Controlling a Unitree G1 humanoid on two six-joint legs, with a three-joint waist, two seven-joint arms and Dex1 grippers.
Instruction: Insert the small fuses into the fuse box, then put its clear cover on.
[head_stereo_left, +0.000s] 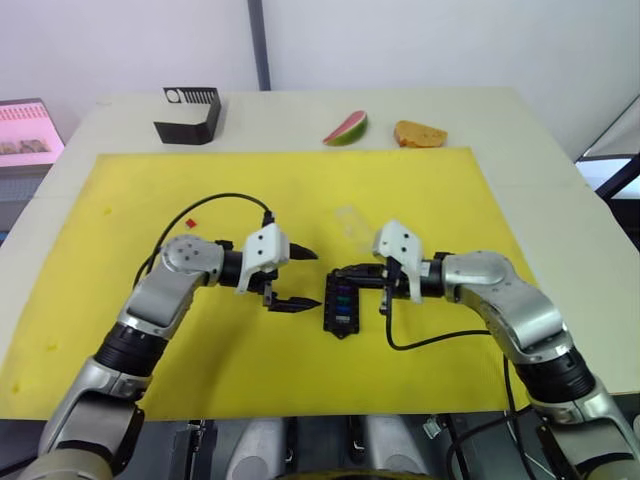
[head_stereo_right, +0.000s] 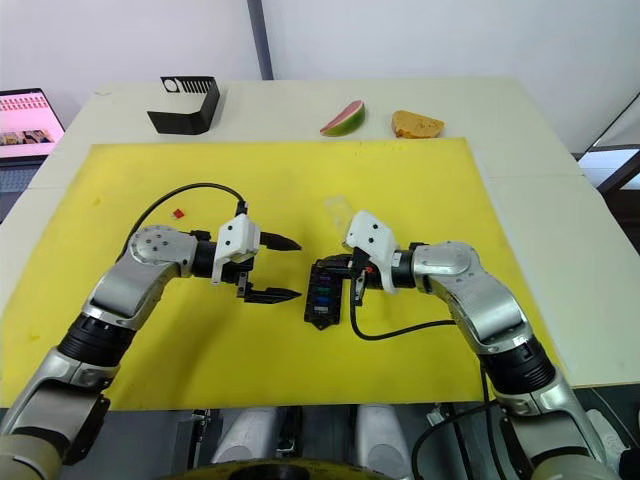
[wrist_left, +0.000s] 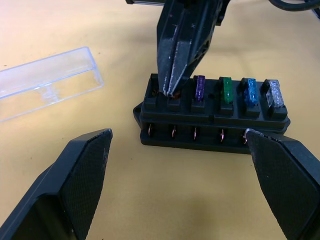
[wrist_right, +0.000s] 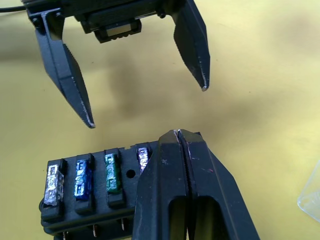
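Left gripper (head_stereo_left: 296, 279) spread wide, facing right gripper (head_stereo_left: 347, 276); right fingers pressed together, pointing inward.

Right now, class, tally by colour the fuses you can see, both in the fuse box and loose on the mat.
Violet fuse, seated: 1
Green fuse, seated: 1
Blue fuse, seated: 1
Whitish fuse, seated: 1
Red fuse, loose on the yellow mat: 1
Total: 5
Slot under the right hand: hidden.

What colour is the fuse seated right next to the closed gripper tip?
Violet fuse, clearest in the left wrist view.

Lab: yellow mat (head_stereo_left: 150, 200), monitor (head_stereo_left: 25, 130).
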